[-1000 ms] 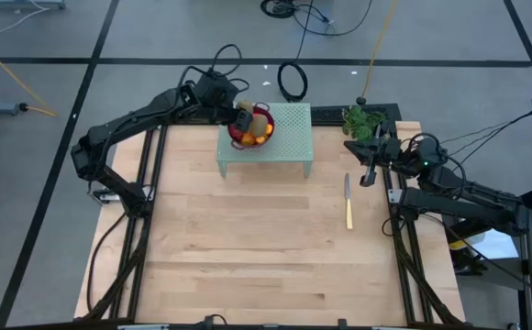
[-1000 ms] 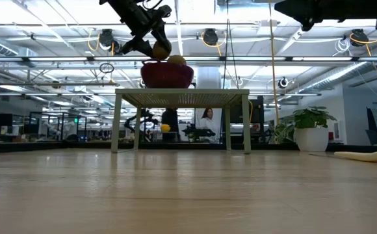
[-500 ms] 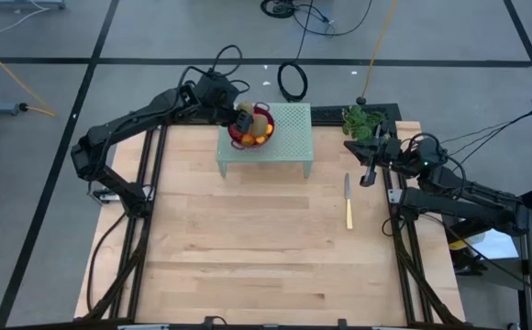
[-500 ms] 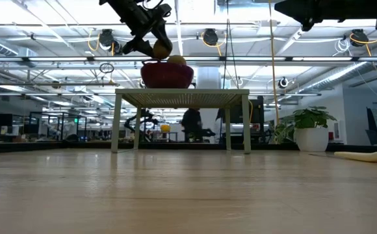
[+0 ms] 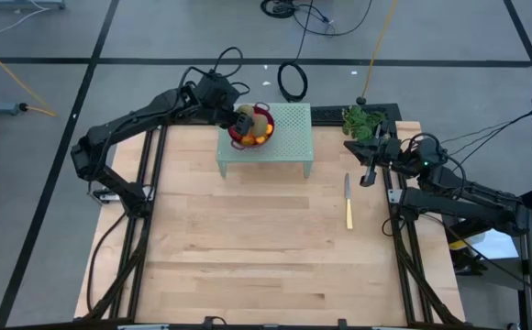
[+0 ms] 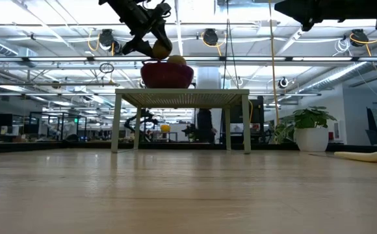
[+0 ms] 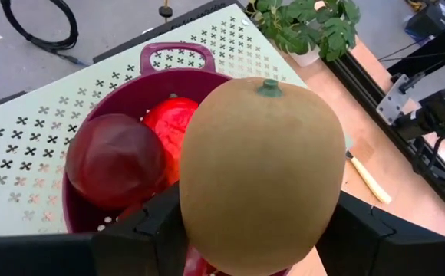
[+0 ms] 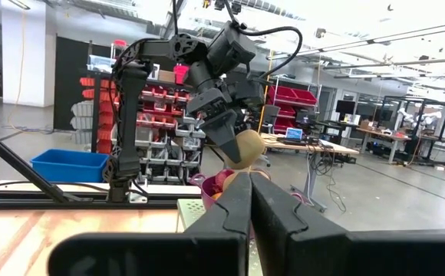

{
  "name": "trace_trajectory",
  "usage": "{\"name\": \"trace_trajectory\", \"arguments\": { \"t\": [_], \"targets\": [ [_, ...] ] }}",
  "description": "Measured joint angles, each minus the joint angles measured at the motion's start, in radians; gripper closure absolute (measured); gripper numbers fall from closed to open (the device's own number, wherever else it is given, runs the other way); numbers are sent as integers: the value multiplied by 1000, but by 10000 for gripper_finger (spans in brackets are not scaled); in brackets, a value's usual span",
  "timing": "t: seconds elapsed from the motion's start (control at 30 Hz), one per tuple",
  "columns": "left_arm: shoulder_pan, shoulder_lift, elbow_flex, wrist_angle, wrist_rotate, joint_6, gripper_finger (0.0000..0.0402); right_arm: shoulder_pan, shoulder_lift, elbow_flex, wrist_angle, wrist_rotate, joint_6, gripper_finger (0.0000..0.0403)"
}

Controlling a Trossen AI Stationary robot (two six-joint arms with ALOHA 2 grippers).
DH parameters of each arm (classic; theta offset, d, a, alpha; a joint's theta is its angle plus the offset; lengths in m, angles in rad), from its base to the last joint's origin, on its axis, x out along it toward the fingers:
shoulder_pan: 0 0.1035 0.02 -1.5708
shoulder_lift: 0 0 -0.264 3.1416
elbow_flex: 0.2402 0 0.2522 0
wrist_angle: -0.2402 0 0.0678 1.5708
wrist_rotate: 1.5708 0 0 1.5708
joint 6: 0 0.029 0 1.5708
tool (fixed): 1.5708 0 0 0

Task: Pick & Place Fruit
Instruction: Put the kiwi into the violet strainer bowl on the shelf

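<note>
I'm seeing the left tool (image 5: 244,120) hanging over the purple bowl (image 7: 169,65), fingers (image 7: 142,234) clamped on a brown-green oval fruit (image 7: 261,172); it's up in the air just above the bowl, not touching what's inside; green stem nub pointing away from the wrist cam. Low cam is showing the same fruit (image 6: 161,49) held just above the bowl rim (image 6: 167,65), tool tilted down from the left.

Bowl is sitting on a pale green perforated stand (image 5: 289,137) at the far edge of the wood surface (image 5: 257,247), on the stand's left part. Inside the bowl I'm reading a dark red ball (image 7: 115,161) and a brighter red fruit (image 7: 173,126) next to it; overhead cam is also giving orange bits (image 5: 260,139) in there; can't sort the rest, too small.

Right tool (image 5: 368,176) is parked at the right edge of the surface, fingers (image 8: 234,211) pressed together, holding nothing; right wrist cam is looking across at the left arm w/ the oval fruit (image 8: 242,149).

Yellow-handled knife (image 5: 348,202) is lying flat on the surface, right of the stand, near the right tool, not touching it. Small potted plant (image 5: 362,119) is standing at the far right corner, beside the stand.
</note>
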Motion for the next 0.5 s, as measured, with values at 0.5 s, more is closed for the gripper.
{"name": "trace_trajectory", "arguments": {
  "t": [0.5],
  "targets": [
    [1,0,0,-10,-1,-4,176,0,0,0,0,0,0,403]
  ]
}}
